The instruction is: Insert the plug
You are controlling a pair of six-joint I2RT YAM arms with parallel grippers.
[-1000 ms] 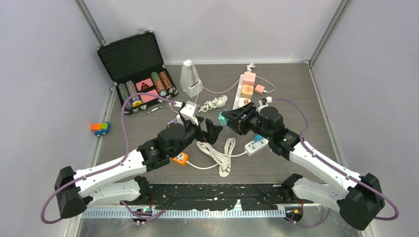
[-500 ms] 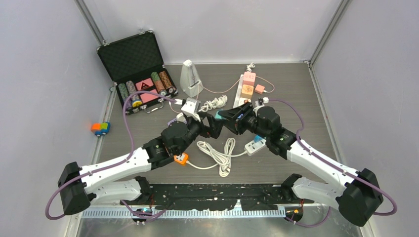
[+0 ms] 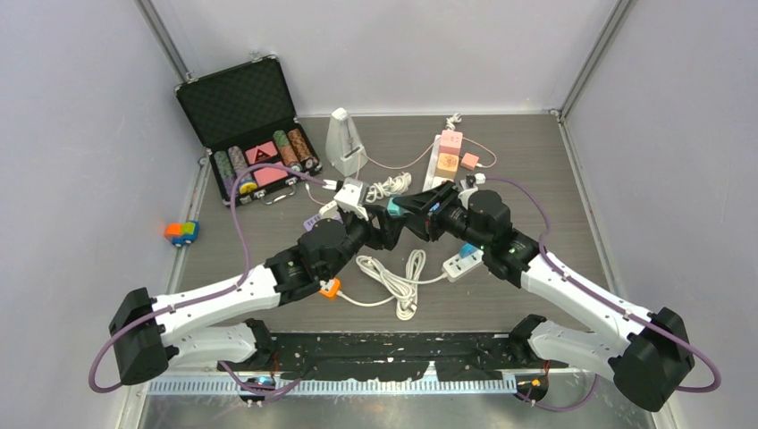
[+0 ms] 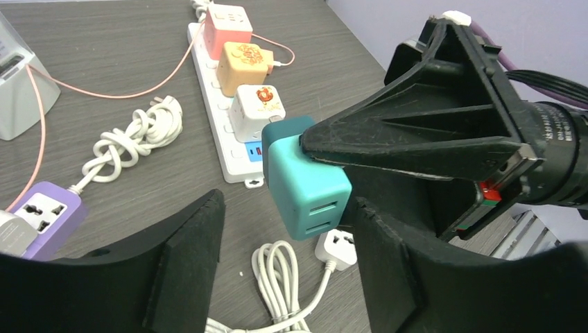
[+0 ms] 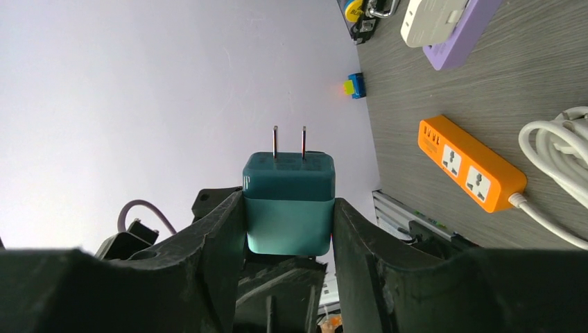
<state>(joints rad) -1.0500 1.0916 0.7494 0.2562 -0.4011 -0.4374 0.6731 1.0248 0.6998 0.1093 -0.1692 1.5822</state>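
**Top external view.** I see both arms meeting over the middle of the worktop [image 3: 536,161]. The right claw [image 3: 402,211] pinches a teal two-prong charger [image 3: 393,208] clear of the surface. The left claw [image 3: 386,234] sits right at the charger, reaching in from 8 o'clock. A white power strip [image 3: 433,170] lies at 1 o'clock of the charger, an open poker-chip case [image 3: 250,116] at 10 o'clock, and an orange power strip [image 3: 327,288] at 7 o'clock. A white coiled cable [image 3: 393,277] lies at 6 o'clock.

**Left wrist view.** The left claw [image 4: 288,205] is spread, one finger on each side of the teal two-prong charger [image 4: 305,182]. There is a clear gap on the 9 o'clock side; I cannot tell whether the 3 o'clock finger touches. The right claw comes in from 3 o'clock, gripping the charger's far end. At 11 o'clock the white power strip [image 4: 220,118] carries three cube adapters. A purple socket block [image 4: 45,208] lies at 9 o'clock.

**Right wrist view.** The right claw [image 5: 288,222] is clamped on the sides of the teal two-prong charger [image 5: 288,205], whose prongs point to 12 o'clock. The orange power strip [image 5: 470,163] lies at 3 o'clock.
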